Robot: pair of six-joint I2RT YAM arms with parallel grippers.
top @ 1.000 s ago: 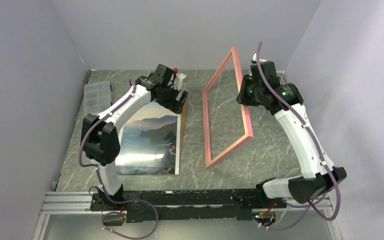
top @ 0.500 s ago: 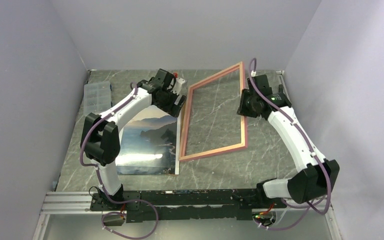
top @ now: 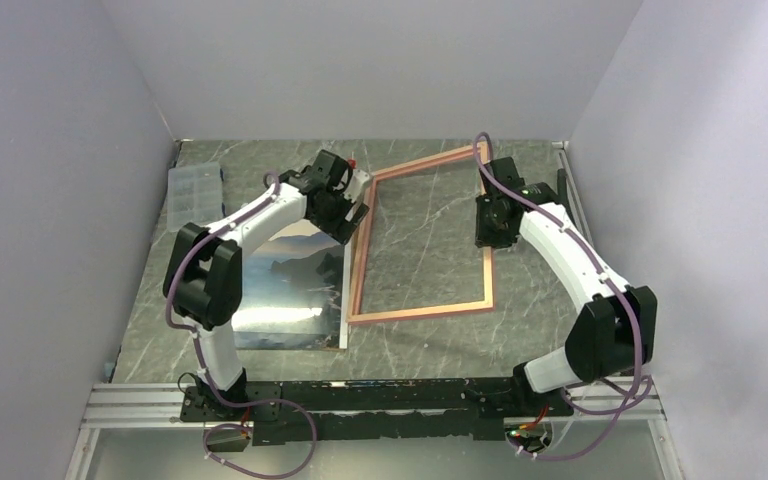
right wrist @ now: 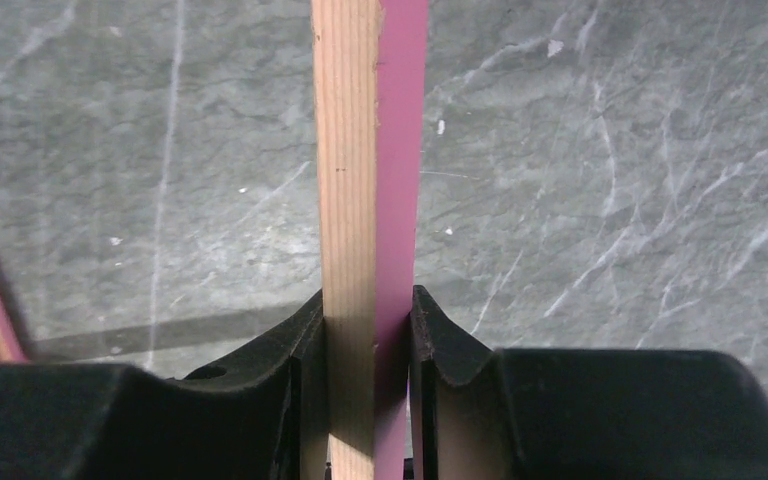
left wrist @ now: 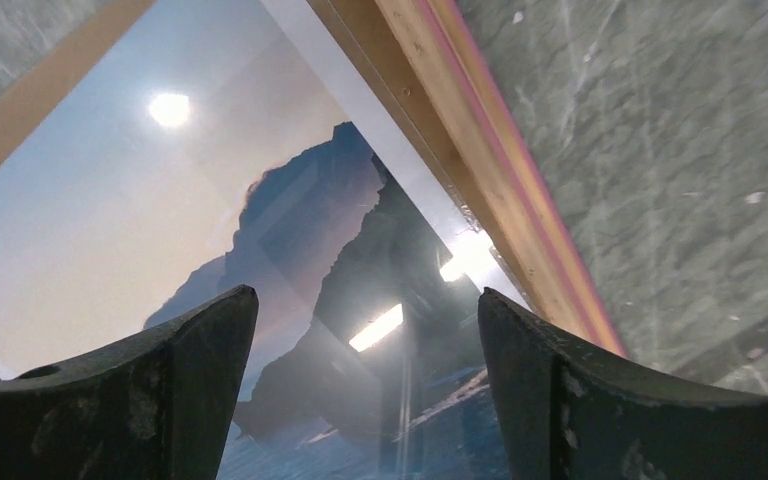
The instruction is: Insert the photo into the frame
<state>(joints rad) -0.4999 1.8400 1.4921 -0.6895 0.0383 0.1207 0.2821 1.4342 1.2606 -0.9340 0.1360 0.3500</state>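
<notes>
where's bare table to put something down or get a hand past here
Widest bare patch: table strip between the frame's near rail and the arms' base bar. A narrower one runs along the back wall. Crowded: where the photo meets the frame, under the open left fingers, and the right rail the right fingers clamp.

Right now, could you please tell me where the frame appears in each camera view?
Top external: frame at centre, right of the photo.
Left wrist: frame rail diagonal, upper centre to right.
Right wrist: frame rail vertical at centre, in the right gripper.
Shared landmark: grey marble table.
</notes>
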